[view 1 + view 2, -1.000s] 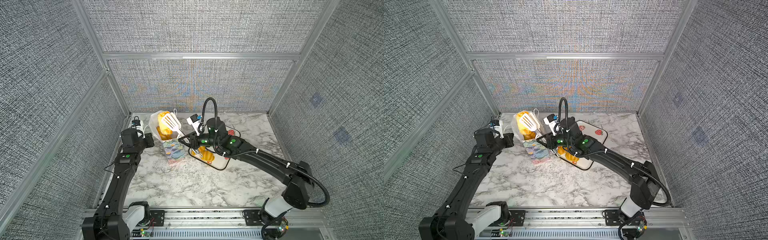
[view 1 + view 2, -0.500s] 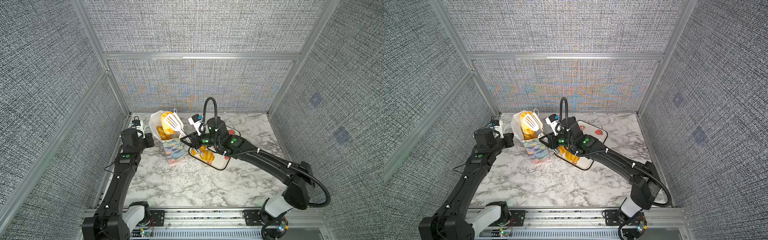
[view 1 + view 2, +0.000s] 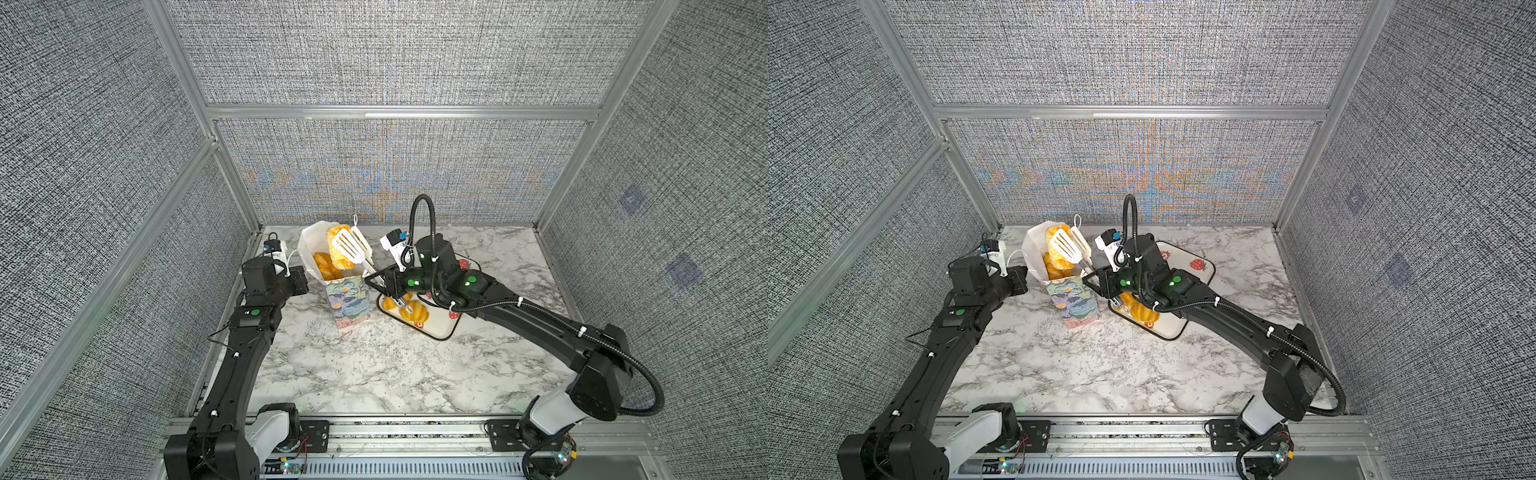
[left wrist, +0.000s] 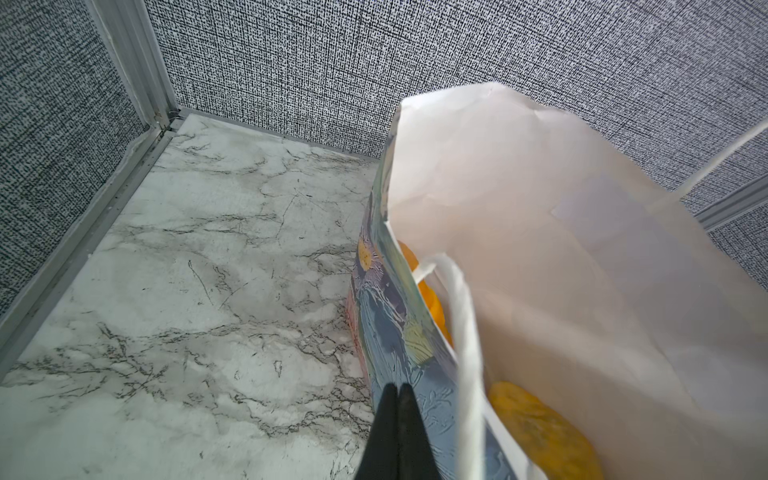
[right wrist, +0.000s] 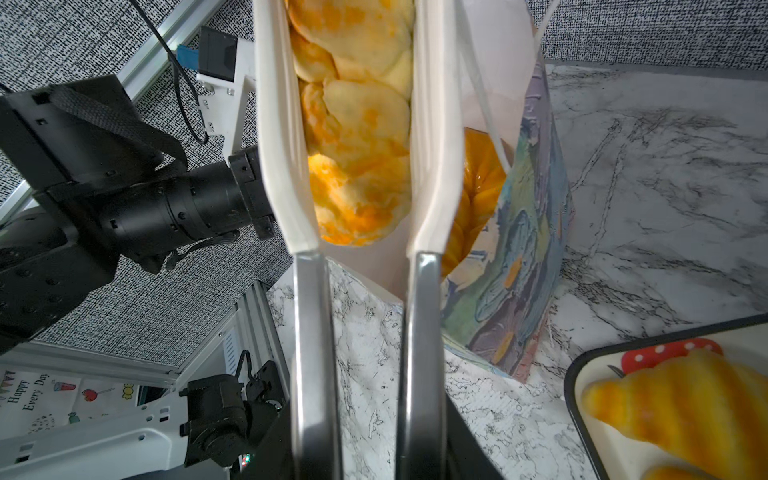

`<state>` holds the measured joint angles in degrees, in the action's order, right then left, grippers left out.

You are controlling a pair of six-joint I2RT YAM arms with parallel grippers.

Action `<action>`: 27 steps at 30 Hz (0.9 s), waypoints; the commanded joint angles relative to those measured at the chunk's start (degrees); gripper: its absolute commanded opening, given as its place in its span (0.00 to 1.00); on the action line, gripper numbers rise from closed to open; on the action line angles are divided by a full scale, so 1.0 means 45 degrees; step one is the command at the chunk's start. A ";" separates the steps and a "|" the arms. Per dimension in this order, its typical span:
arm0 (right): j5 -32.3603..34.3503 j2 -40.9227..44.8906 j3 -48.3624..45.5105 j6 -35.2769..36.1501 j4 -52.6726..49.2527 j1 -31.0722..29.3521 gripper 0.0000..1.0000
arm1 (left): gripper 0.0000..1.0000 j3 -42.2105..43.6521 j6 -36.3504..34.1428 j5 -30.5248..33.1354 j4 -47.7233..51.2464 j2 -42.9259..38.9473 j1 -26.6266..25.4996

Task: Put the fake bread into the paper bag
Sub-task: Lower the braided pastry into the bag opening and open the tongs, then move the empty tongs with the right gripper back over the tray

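The braided bun hangs between the white blades of the tongs, at the open mouth of the paper bag, which stands upright on the marble surface. It looks light and probably a little squashy. Its glossy skin is, I judge, slippery against smooth plastic, so a hold across the broad middle with a blade on each flat side, as here, seems safest. A pinch at one end could let it swivel out. The right hand is clamped on the tongs' metal arms, and the blades stand apart by the bun's thickness. The left hand has its fingers pressed together against the bag's printed side near the cord handle; whether it pinches anything I cannot tell. The bun is pale golden with deeper orange mottling and plaited lobes. More orange pieces lie inside the bag, and a ridged croissant lies on the strawberry-print tray.
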<state>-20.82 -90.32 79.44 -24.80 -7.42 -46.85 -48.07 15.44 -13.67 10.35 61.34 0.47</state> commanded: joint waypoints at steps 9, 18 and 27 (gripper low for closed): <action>0.0134 -0.0113 0.0086 0.0100 -0.0055 0.0045 0.48 | 0.00 0.0011 -0.0029 -0.0124 -0.0072 0.0031 0.0013; 0.0095 -0.0129 0.0329 0.0177 -0.0250 0.0054 0.51 | 0.00 0.0009 0.0003 -0.0141 -0.0071 0.0039 0.0013; 0.0206 0.0524 0.0607 0.0540 -0.0579 0.0050 0.49 | 0.00 0.0014 0.0006 -0.0135 -0.0068 0.0021 0.0013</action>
<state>-20.36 -88.97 81.49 -23.59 -10.85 -46.52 -48.07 15.46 -13.67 10.33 61.41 0.47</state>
